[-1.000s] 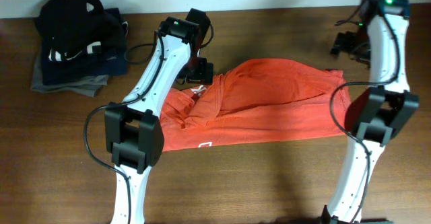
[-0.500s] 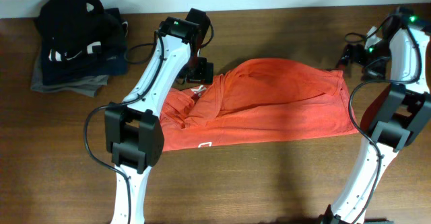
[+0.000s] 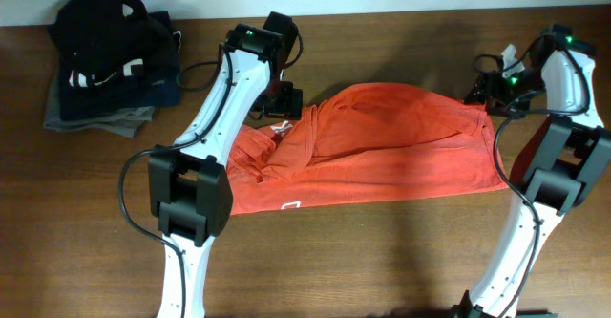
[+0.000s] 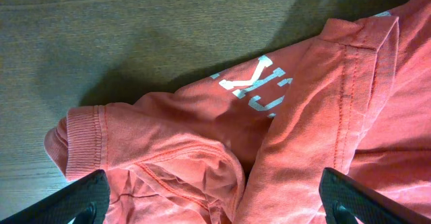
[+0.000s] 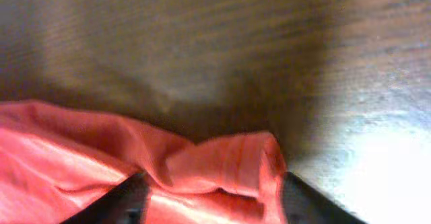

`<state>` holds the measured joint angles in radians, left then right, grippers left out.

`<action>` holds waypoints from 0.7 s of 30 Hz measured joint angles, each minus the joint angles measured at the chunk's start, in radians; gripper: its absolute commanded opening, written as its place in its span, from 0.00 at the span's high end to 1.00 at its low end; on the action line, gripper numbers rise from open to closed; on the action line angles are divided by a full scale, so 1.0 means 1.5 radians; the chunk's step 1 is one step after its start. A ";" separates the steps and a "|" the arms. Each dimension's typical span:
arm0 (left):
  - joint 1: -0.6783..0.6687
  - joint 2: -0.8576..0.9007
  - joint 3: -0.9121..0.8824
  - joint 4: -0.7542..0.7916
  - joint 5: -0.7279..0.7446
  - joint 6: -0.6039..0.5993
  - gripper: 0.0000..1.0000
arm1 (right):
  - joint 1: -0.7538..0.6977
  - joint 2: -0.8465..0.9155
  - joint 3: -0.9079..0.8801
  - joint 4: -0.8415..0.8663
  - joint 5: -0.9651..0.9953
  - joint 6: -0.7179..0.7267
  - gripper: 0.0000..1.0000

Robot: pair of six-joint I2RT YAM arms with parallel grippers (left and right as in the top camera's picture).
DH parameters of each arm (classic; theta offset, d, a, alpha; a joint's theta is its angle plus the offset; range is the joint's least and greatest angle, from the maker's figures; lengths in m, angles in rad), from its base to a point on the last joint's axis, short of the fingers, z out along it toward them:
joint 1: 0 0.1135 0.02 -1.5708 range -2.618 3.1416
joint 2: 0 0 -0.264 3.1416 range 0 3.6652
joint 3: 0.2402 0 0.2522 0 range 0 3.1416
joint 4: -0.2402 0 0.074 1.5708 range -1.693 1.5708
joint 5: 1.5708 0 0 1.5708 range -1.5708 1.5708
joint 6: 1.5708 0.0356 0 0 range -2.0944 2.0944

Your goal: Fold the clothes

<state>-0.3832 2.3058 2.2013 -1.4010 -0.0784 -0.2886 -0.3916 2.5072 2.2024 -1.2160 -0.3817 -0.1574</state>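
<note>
The clothes, an orange-red T-shirt [image 3: 382,146], lie spread across the middle of the table, with the upper part doubled over and a small white logo [image 3: 291,206] near the front hem. My left gripper [image 3: 284,103] hovers open over the shirt's upper left. In the left wrist view its jaws [image 4: 215,200] stand wide over crumpled cloth, a ribbed edge [image 4: 84,140] and white lettering [image 4: 259,83]. My right gripper [image 3: 487,94] is at the shirt's upper right corner. In the blurred right wrist view the gripper [image 5: 214,197] is partly closed, straddling that bunched corner [image 5: 222,163].
A pile of dark folded garments [image 3: 110,55] sits at the back left corner. The wooden table [image 3: 382,261] runs bare in front of the shirt. Both arms' bases stand at the front edge, left and right of the shirt.
My right arm has come from the back right down to the shirt's upper right corner, and its jaws have narrowed around the cloth. The left arm and the shirt have not moved.
</note>
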 measured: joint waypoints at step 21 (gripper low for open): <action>0.000 0.000 0.000 -0.002 0.001 -0.006 0.37 | 0.023 0.000 0.049 -0.081 0.036 0.008 0.96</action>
<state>-0.3832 2.3058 2.2013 -1.4036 -0.0765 -0.2970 -0.3569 2.5072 2.2753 -1.3369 -0.3271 -0.1459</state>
